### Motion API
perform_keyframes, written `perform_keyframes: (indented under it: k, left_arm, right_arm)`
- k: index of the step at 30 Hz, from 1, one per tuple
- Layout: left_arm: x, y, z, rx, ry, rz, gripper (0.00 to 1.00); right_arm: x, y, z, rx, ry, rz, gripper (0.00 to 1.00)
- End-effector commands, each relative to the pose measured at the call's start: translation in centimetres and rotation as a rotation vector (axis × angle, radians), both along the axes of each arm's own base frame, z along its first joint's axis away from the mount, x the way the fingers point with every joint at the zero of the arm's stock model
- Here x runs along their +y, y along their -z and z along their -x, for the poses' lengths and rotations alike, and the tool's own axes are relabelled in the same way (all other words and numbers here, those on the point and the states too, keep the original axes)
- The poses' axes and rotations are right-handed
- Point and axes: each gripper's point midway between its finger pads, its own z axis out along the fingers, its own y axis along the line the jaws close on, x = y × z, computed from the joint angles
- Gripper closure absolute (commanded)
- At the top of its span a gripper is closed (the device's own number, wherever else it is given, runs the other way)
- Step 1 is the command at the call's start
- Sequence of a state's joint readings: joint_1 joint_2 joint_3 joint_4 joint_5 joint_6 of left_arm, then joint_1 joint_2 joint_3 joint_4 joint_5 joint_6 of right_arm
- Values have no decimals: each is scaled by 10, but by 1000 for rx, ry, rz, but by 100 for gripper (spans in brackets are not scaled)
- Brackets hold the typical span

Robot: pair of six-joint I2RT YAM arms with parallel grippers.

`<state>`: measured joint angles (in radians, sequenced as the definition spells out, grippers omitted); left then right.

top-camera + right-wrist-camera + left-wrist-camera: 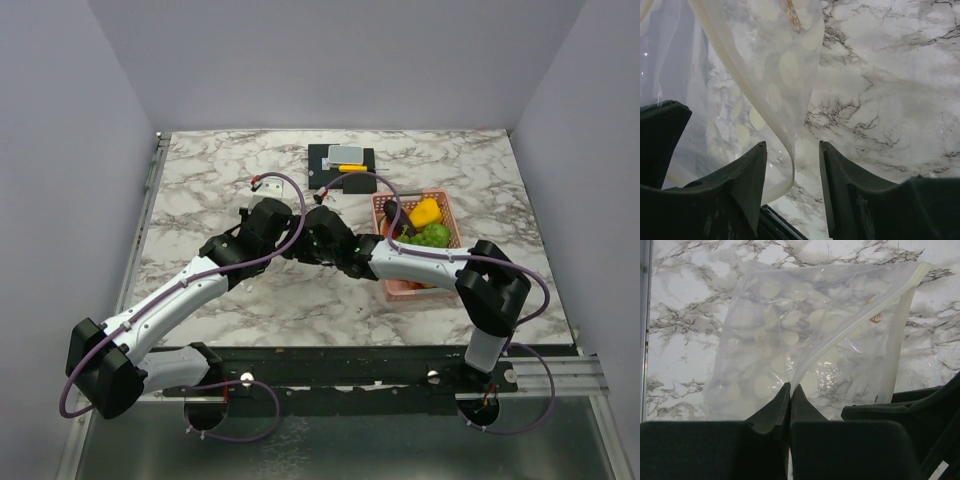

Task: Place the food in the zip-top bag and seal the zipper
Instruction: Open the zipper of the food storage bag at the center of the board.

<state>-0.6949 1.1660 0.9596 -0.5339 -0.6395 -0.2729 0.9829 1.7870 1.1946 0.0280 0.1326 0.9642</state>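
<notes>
The clear zip-top bag [805,330] with pale round spots hangs over the marble table, its white zipper strip running diagonally. My left gripper [790,387] is shut on the bag's edge. In the right wrist view the bag [775,75] hangs at upper left and its curled zipper edge dips between my open right gripper's fingers [792,150], nearer the left finger. From above, both grippers meet at table centre: left [300,235], right [330,240]; the bag is barely visible there. The food, a yellow pepper [425,212] and green pieces [434,235], lies in the pink basket [413,288].
A black base [341,166] with a grey-and-yellow item stands at the back centre of the table. The pink basket is at the right. The left arm's finger edge shows at left in the right wrist view [660,135].
</notes>
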Motion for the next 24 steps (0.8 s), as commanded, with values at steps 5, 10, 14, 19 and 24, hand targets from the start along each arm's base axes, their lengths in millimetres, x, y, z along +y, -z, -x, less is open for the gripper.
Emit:
perform_keyframes:
  k: [5, 10, 14, 19, 24]
  left_arm:
    - [-11, -10, -1, 3, 33, 48, 100]
    - [-11, -10, -1, 3, 41, 46, 100]
    - [-9, -11, -1, 0, 39, 36, 100]
    - [-7, -13, -2, -8, 32, 31, 95]
    - [-9, -12, -1, -4, 43, 34, 87]
  right_arm:
    - [16, -6, -11, -14, 38, -49, 65]
    - [14, -9, -12, -28, 40, -48, 99]
    - [10, -13, -12, -39, 51, -46, 99]
    - [5, -17, -13, -51, 63, -43, 99]
    - [3, -20, -15, -59, 73, -40, 99]
